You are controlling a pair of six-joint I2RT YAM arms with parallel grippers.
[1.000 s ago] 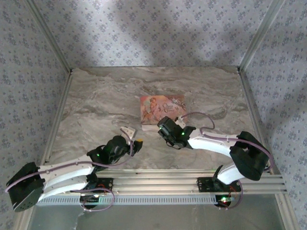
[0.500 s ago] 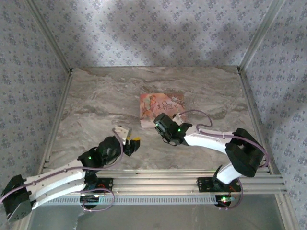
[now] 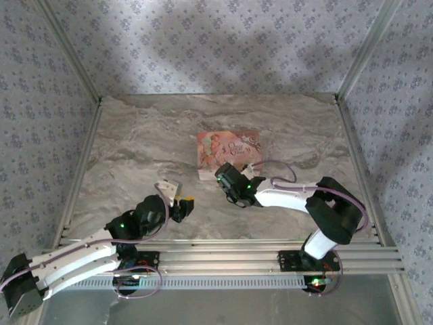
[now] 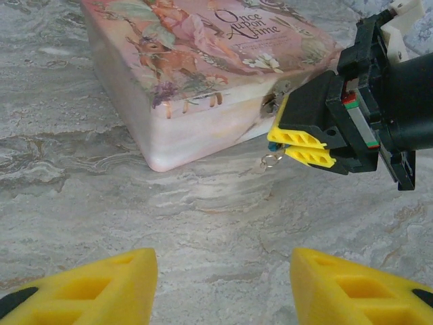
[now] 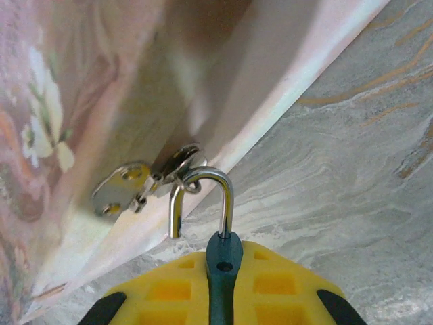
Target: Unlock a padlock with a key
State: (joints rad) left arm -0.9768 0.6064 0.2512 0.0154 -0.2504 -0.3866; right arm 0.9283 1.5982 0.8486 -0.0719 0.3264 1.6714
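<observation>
The padlock [image 5: 224, 258] has a dark blue body, and my right gripper [image 5: 224, 288] is shut on it between yellow fingers. Its steel shackle [image 5: 203, 177] stands open, one leg free of the body, and is clear of the hasp [image 5: 125, 186] on the pink box [image 4: 196, 74]. In the left wrist view the right gripper [image 4: 298, 145] sits at the box's front wall, with a small metal ring [image 4: 270, 160] dangling under it. I cannot make out the key. My left gripper [image 4: 223, 274] hovers open over bare table, a short way in front of the box.
The pink printed box [image 3: 229, 150] lies near the middle of the marble table [image 3: 135, 149]. Patterned walls close in the back and both sides. The left gripper [image 3: 184, 204] and right gripper [image 3: 221, 177] are close together in front of the box.
My left gripper has drawn back a little towards the near left. The right arm's elbow has swung left, its gripper staying at the box front.
</observation>
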